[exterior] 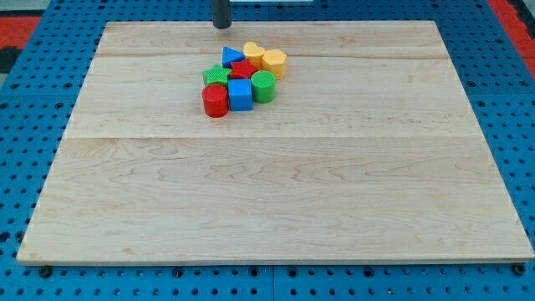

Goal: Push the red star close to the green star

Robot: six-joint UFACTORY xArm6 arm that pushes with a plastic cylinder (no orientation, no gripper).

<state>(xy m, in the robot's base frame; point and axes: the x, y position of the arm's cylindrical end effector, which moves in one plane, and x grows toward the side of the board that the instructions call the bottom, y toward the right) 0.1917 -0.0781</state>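
The red star (243,68) sits in the middle of a tight cluster of blocks near the view's top centre. The green star (216,76) lies just to its left, touching or nearly touching it. My tip (221,27) is at the board's top edge, above the cluster and apart from it, a little above and left of the blue triangle (231,57).
Around the stars are a red cylinder (215,101), a blue cube (240,94), a green cylinder (262,86), a yellow block (253,53) and a yellow hexagonal block (274,62). The wooden board (276,192) lies on a blue pegboard.
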